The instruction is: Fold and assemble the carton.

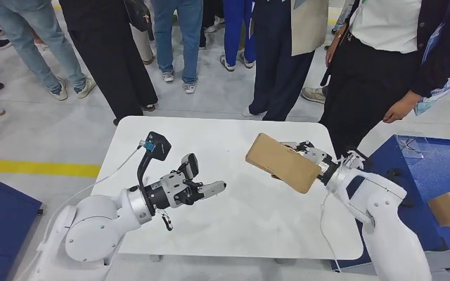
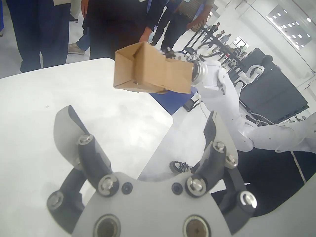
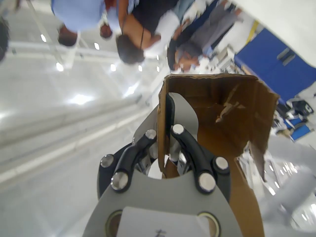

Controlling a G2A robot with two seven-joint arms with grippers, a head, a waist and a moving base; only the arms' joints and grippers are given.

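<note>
While right claw (image 3: 165,104) pinched one wall, carton (image 3: 222,114) hung aloft.
Light, bendy card; the wall opposite looked best for wide-open left claw (image 2: 138,118).

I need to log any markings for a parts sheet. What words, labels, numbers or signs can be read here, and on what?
On the carton: no print on the faces that show.
On the white label at the base of the right gripper: a dark mark, cut off at the picture's edge, not readable.
No text here can be read well enough to quote.
</note>
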